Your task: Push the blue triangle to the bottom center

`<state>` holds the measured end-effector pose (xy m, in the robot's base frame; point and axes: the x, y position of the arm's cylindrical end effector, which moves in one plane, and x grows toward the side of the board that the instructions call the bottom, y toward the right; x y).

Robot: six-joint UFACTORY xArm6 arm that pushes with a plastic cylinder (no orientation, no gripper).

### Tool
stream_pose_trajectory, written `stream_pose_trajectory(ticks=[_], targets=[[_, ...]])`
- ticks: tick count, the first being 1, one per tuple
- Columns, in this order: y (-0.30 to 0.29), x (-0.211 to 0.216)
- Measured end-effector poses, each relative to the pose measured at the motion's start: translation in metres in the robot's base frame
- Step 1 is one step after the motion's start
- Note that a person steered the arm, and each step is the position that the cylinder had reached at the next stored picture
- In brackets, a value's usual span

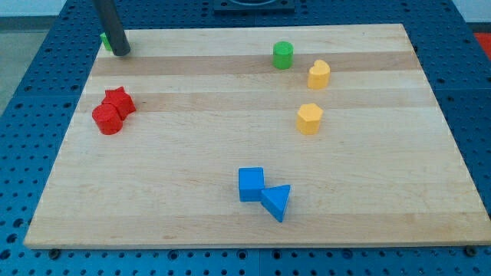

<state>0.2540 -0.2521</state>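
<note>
The blue triangle [277, 202] lies near the view's bottom, a little right of centre, touching the blue cube [251, 184] on its upper left. My rod comes down at the view's top left and my tip [121, 52] rests on the board's top left corner, far from the blue blocks. A green block [105, 41] sits just behind the tip, mostly hidden by the rod.
A red star block [119, 101] and a red cylinder [107, 119] touch at the left. A green cylinder [283, 55] and two yellow blocks [319, 74] [309, 119] stand at the upper right. The wooden board [153, 215] lies on a blue perforated table.
</note>
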Motion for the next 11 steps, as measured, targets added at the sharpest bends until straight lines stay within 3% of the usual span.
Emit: stream_pose_trajectory(ticks=[3, 4, 5, 7, 8, 10, 11], targets=[[0.157, 0.036], [0.158, 0.014], [0.208, -0.002], [0.44, -0.016], [0.441, -0.02], [0.387, 0.02], [0.387, 0.034]])
